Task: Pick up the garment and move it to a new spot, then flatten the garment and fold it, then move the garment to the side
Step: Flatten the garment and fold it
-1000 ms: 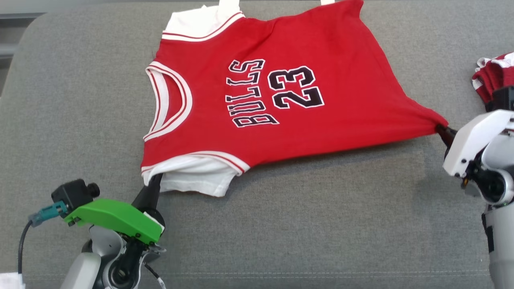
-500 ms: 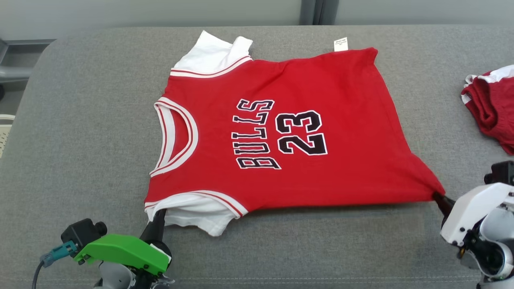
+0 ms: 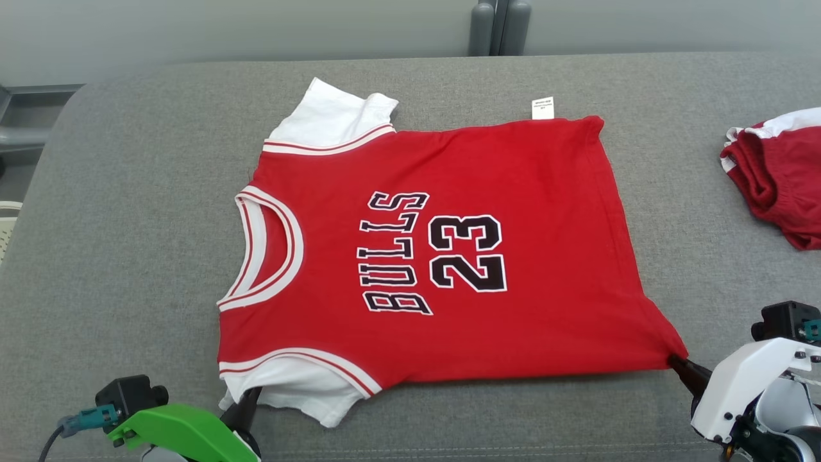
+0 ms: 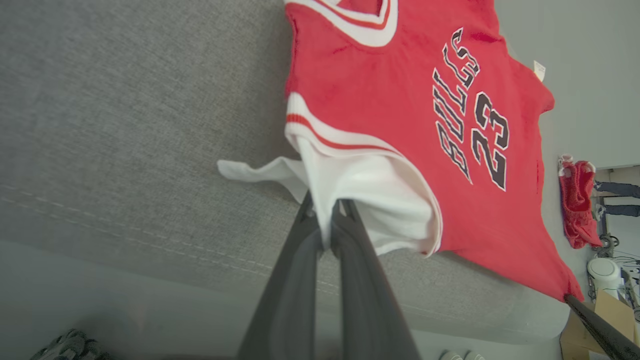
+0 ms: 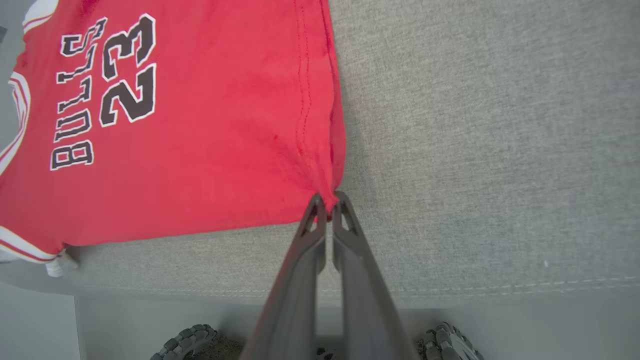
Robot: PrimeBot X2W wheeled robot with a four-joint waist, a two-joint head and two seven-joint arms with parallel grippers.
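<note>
Well, L gripper tight on jersey sleeve (prob.), R gripper on hem corner.

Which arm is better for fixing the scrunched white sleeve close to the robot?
Probably left. The left claw is pinched shut on that white sleeve, while the right claw holds the hem corner of the red jersey, at its other end.

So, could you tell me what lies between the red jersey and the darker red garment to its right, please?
Bare grey cushion; in the head view nothing sits between the jersey and the darker red garment.
</note>
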